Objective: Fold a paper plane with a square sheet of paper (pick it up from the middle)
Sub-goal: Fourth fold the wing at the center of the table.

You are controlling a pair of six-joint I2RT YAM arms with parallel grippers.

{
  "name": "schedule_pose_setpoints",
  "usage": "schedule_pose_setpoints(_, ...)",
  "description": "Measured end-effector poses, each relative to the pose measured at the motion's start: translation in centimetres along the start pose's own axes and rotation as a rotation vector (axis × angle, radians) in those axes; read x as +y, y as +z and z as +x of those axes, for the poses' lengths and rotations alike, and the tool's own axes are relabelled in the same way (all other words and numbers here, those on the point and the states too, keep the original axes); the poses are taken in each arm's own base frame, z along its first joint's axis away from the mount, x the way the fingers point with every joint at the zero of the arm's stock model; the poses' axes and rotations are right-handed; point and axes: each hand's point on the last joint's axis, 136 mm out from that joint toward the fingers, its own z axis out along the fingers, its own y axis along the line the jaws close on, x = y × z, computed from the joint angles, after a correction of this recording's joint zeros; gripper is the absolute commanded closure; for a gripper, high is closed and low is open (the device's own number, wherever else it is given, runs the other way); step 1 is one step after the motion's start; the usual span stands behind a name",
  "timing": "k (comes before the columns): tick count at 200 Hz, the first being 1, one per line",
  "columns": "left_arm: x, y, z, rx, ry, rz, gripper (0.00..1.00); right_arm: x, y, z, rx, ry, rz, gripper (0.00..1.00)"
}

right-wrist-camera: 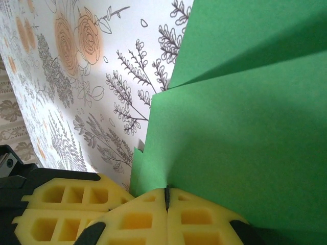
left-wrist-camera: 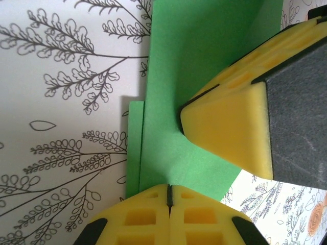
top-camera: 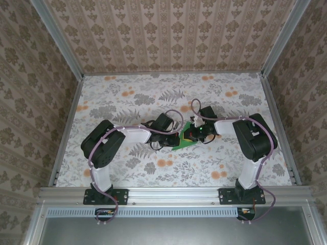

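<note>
- Square sheet of paper (top-camera: 182,143) lies mid-table, between the two arms, already creased. I see stacked green layers and a narrow strip poking out at one edge in the left wrist view.
- Left gripper (left-wrist-camera: 169,200): jaws closed, pads together, tips down at the near edge of the green.
- Right gripper (right-wrist-camera: 166,198): jaws closed too, tips on the paper. In the left wrist view its wedge sits on the sheet just beside my left tips.
- I can't tell if either one has a ridge of paper nipped in the seam or is only pressing on top.
- My read of the step: setting or pressing a fold, still early. The shape is broad, not a pointed dart yet.
- To do it well:
  - keep one gripper planted as an anchor so the sheet doesn't skate on the table (top-camera: 127,97);
  - run the other along the crease with light downward pressure;
  - check layer edges line up before hardening the fold, since that offset strip suggests slight misalignment;
  - keep the two sets of pads from colliding; they're very near each other.
- Risk: thin paper buckles or drags if I push sideways too hard.
</note>
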Motion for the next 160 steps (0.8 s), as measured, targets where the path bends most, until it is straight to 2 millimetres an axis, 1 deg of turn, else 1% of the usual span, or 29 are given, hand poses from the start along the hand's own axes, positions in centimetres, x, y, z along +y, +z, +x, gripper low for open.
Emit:
schedule_pose_setpoints(19, 0.0, 0.0, 0.0, -0.001, 0.000, -0.001, 1.00, -0.2, -0.2, -0.3, 0.004, 0.017, -0.028, 0.95)
schedule_pose_setpoints(32, 0.0, 0.0, 0.0, -0.001, 0.000, 0.000, 1.00, -0.7, -0.7, -1.2, -0.020, 0.031, -0.041, 0.95)
schedule_pose_setpoints(68, 0.0, 0.0, 0.0, -0.002, 0.001, 0.001, 1.00, -2.9, -3.0, -4.2, -0.114, 0.094, -0.044, 0.94)
schedule_pose_setpoints(86, 0.0, 0.0, 0.0, -0.002, 0.001, 0.001, 1.00, -3.8, -3.9, -5.1, -0.149, 0.119, -0.032, 0.94)
schedule_pose_setpoints(111, 0.0, 0.0, 0.1, 0.001, 0.000, 0.003, 1.00, -4.3, -5.1, -6.1, -0.211, 0.117, 0.020, 0.94)
schedule_pose_setpoints(124, 0.1, 0.0, 0.1, 0.003, -0.004, 0.004, 1.00, -3.8, -6.1, -6.6, -0.254, 0.097, 0.036, 0.94)
schedule_pose_setpoints(139, 0.1, -0.1, 0.1, 0.006, -0.005, 0.006, 1.00, -2.6, -7.4, -6.7, -0.301, 0.060, 0.042, 0.94)
schedule_pose_setpoints(150, 0.1, -0.1, 0.1, 0.007, -0.005, 0.006, 1.00, -1.0, -7.9, -6.5, -0.319, 0.021, 0.036, 0.94)
schedule_pose_setpoints(160, 0.1, -0.1, 0.1, 0.007, -0.005, 0.006, 1.00, 0.3, -7.7, -6.2, -0.319, -0.014, 0.028, 0.93)
